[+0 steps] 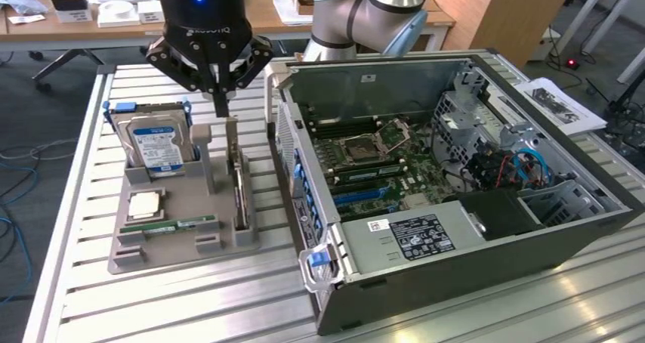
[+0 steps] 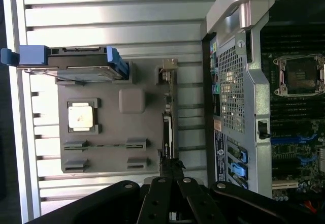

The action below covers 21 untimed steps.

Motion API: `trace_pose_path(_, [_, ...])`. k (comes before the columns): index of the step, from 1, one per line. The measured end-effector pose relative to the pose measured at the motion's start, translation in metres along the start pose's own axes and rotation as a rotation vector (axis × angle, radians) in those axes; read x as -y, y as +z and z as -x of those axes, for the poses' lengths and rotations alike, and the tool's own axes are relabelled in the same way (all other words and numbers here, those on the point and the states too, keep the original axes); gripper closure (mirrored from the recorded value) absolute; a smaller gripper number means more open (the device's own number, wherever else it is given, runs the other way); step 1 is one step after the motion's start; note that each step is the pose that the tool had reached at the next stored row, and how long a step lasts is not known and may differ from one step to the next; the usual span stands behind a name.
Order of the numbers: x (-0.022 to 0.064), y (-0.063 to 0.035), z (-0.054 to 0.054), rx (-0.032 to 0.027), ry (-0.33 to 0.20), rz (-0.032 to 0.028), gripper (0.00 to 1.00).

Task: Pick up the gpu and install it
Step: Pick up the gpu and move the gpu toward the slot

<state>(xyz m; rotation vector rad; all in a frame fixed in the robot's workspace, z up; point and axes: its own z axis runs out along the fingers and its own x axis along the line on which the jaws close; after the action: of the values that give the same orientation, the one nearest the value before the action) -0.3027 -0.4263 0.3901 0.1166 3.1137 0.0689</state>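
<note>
With the gripper (image 1: 220, 107) closed on nothing above the gpu (image 1: 239, 180), which stands edge-on in the grey holder (image 1: 162, 258) to the exterior view's left of the open case (image 1: 473, 264), we judge that a grip here should stay square and any lift straight up, since the holder's post (image 1: 202, 158) and the case wall leave little side room.

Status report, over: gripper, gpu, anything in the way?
Gripper shut above gpu; nothing gripped. Gpu upright in grey holder, outside computer case. Holder post close beside it.
</note>
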Motion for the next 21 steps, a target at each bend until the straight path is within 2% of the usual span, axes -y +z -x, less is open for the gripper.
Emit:
trace_pose_path(12, [0.0000, 0.0000, 0.0000, 0.0000, 0.000, 0.0000, 0.89])
trace_pose_path(15, [0.0000, 0.0000, 0.0000, 0.0000, 0.000, 0.0000, 0.71])
trace_pose_path(18, [0.0000, 0.0000, 0.0000, 0.0000, 0.000, 0.0000, 0.65])
trace_pose_path(19, [0.0000, 0.0000, 0.0000, 0.0000, 0.000, 0.0000, 0.58])
trace_pose_path(21, [0.0000, 0.0000, 0.0000, 0.0000, 0.000, 0.0000, 0.58])
